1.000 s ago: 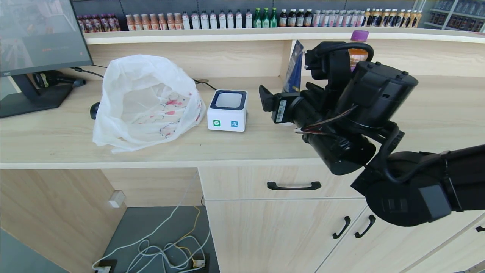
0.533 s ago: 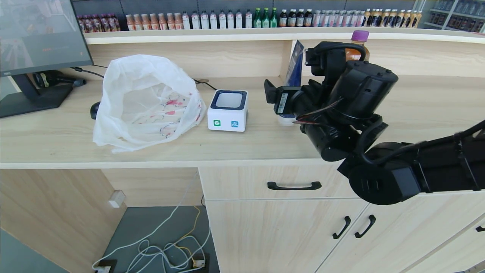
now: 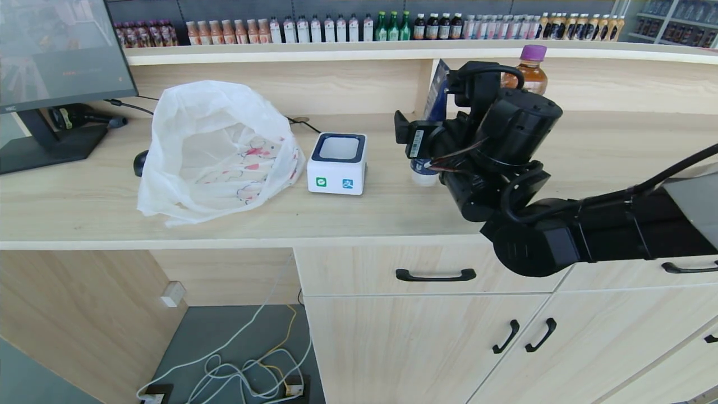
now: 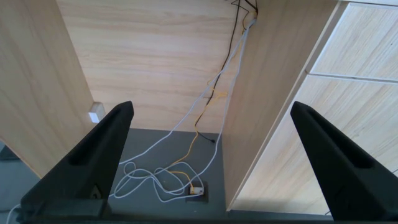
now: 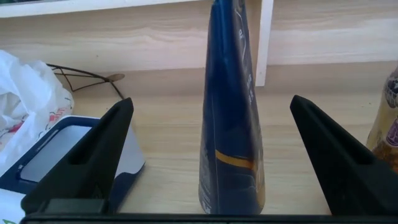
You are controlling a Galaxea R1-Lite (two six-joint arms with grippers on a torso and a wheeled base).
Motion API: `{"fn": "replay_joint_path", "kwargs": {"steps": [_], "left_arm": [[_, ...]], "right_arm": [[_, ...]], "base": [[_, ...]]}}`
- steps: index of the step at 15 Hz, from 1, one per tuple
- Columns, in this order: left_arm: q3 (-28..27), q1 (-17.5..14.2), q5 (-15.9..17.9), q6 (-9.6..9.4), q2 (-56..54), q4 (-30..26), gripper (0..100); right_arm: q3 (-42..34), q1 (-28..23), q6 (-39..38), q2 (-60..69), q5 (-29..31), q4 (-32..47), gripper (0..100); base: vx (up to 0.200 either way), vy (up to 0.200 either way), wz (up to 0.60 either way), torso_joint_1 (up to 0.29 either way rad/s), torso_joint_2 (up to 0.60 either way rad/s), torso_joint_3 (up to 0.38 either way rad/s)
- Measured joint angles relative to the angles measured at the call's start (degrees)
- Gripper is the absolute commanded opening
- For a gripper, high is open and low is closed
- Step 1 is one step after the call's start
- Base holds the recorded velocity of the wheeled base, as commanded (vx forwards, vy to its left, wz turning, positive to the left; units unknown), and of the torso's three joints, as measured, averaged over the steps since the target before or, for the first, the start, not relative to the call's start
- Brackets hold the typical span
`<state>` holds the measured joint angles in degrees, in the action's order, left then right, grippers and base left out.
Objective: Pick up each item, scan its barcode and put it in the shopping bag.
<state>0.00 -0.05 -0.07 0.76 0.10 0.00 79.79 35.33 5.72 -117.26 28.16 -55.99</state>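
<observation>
Right arm (image 3: pixel 521 140), right half of the head view: matte black links joined by cylindrical joint housings, the round end caps carrying small screws. A thick black cable (image 3: pixel 493 70) loops over the wrist section; thin red and white wires (image 3: pixel 457 160) run beside a white barcode label (image 3: pixel 415 145). A grey panel (image 3: pixel 695 202) sits at the right edge. Left gripper (image 4: pixel 211 106) and right gripper (image 5: pixel 211 102): two matte black wedge-shaped fingers each

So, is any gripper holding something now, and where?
Nothing is held. Both the right gripper and the left gripper are open; the blue pouch stands free on the counter.
</observation>
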Motion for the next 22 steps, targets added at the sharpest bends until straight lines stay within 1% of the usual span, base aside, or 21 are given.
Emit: {"fn": "replay_joint_path", "kwargs": {"steps": [4,10,22], "left_arm": [[0.0,0.0,0.0,0.02,0.0,0.0,100],[0.0,0.0,0.0,0.02,0.0,0.0,100],[0.0,0.0,0.0,0.02,0.0,0.0,100]], "right_arm": [[2.5,-1.2,0.4,-2.1,-0.1,0.8,100],[8.4,-4.0,0.4,-4.5,-0.9,4.8,100],[8.9,-5.8,0.0,-7.5,-0.8,4.8,100]], "base": [[0.000,0.000,0.00,0.000,0.00,0.000],[0.000,0.000,0.00,0.000,0.00,0.000],[0.000,0.000,0.00,0.000,0.00,0.000]]}}
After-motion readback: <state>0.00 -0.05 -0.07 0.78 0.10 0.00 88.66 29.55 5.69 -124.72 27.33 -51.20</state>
